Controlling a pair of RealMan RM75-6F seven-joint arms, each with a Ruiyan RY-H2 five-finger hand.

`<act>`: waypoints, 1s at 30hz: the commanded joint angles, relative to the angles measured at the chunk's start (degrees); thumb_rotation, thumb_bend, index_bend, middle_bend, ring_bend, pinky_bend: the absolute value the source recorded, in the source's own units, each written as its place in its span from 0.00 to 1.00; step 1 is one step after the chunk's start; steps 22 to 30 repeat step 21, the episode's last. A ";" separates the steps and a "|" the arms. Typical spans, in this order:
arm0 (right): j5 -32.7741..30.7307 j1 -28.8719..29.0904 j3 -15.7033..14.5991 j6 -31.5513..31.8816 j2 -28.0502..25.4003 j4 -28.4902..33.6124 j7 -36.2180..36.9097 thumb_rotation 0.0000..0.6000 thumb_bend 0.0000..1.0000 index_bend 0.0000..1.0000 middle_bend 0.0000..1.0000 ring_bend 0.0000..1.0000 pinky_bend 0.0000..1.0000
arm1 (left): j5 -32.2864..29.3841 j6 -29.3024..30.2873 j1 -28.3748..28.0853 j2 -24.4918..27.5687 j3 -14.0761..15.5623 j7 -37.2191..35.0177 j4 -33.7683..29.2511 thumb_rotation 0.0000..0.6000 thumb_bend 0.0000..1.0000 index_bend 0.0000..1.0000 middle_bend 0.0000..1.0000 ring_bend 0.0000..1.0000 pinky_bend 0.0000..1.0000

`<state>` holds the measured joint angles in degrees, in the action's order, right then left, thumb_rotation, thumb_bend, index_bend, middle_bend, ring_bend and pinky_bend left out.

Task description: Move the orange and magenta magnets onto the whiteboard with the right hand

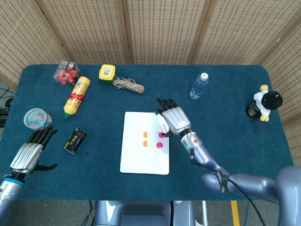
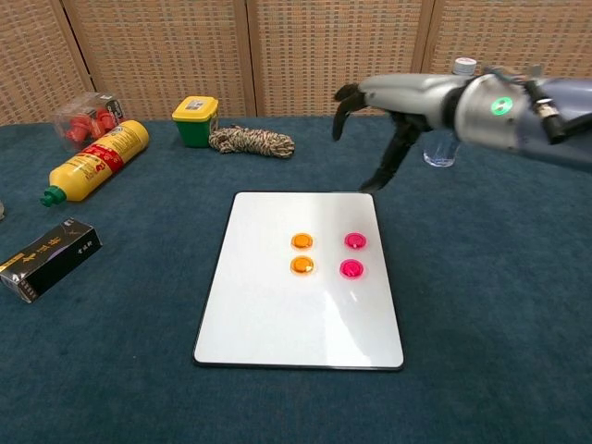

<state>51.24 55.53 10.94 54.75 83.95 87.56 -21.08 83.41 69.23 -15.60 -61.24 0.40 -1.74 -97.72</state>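
Two orange magnets point(image 2: 302, 241) point(image 2: 302, 265) and two magenta magnets point(image 2: 355, 240) point(image 2: 351, 268) lie on the whiteboard point(image 2: 277, 314), orange pair left, magenta pair right. In the head view the orange magnets point(image 1: 146, 134) point(image 1: 145, 143) and magenta magnets point(image 1: 160, 135) point(image 1: 159, 145) show the same layout on the whiteboard point(image 1: 138, 162). My right hand point(image 2: 388, 116) point(image 1: 174, 118) hovers raised above the board's far right corner, fingers spread, holding nothing. My left hand point(image 1: 31, 151) rests open at the table's near left edge.
A yellow bottle point(image 1: 77, 96), red-filled clear box point(image 1: 66, 72), yellow-lidded green tub point(image 1: 107, 74) and rope coil point(image 1: 128, 85) lie at the back left. A black box point(image 1: 75, 140) and clear tub point(image 1: 37, 118) sit left. A water bottle point(image 1: 199, 85) and a figurine point(image 1: 264, 103) stand right.
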 commanded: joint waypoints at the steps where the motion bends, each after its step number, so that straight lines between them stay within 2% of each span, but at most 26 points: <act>1: 15.15 -11.27 -4.63 9.95 -8.41 -0.98 13.23 1.00 0.04 0.10 0.00 0.00 0.00 | 0.44 0.62 0.17 -0.25 -0.05 0.09 0.25 1.00 0.00 0.00 0.00 0.00 0.00; 3: 20.08 -15.89 -7.17 15.15 -10.51 -3.19 17.35 1.00 0.01 0.06 0.00 0.00 0.00 | 1.01 1.40 0.39 -0.51 -0.05 0.17 0.53 1.00 0.00 0.00 0.00 0.00 0.00; 8: 24.03 -23.29 -10.56 21.72 -12.04 -8.78 23.30 1.00 0.00 0.00 0.00 0.00 0.00 | 2.06 2.64 0.68 -0.99 -0.06 0.22 1.09 1.00 0.00 0.00 0.00 0.00 0.00; 11: 24.48 -30.48 -12.96 26.45 -10.52 -18.02 28.33 1.00 0.00 0.00 0.00 0.00 0.00 | 3.31 4.29 1.08 -1.65 -0.13 0.34 1.76 1.00 0.00 0.00 0.00 0.00 0.00; 14: 24.75 -34.56 -13.24 29.06 -7.42 -26.02 31.07 1.00 0.00 0.00 0.00 0.00 0.00 | 3.77 5.17 1.33 -2.13 -0.22 0.21 2.24 1.00 0.00 0.00 0.00 0.00 0.00; 18: 24.70 -38.24 -12.82 30.28 -4.73 -31.56 36.07 1.00 0.00 0.00 0.00 0.00 0.00 | 3.93 5.89 1.54 -2.55 -0.42 0.10 2.69 1.00 0.00 0.00 0.00 0.00 0.00; 21: 24.77 -40.12 -12.37 30.54 -3.78 -33.88 38.34 1.00 0.00 0.00 0.00 0.00 0.00 | 4.07 6.39 1.70 -2.79 -0.50 0.19 2.97 1.00 0.00 0.00 0.00 0.00 0.00; 30: 24.77 -40.12 -12.37 30.54 -3.78 -33.88 38.34 1.00 0.00 0.00 0.00 0.00 0.00 | 4.07 6.39 1.70 -2.79 -0.50 0.19 2.97 1.00 0.00 0.00 0.00 0.00 0.00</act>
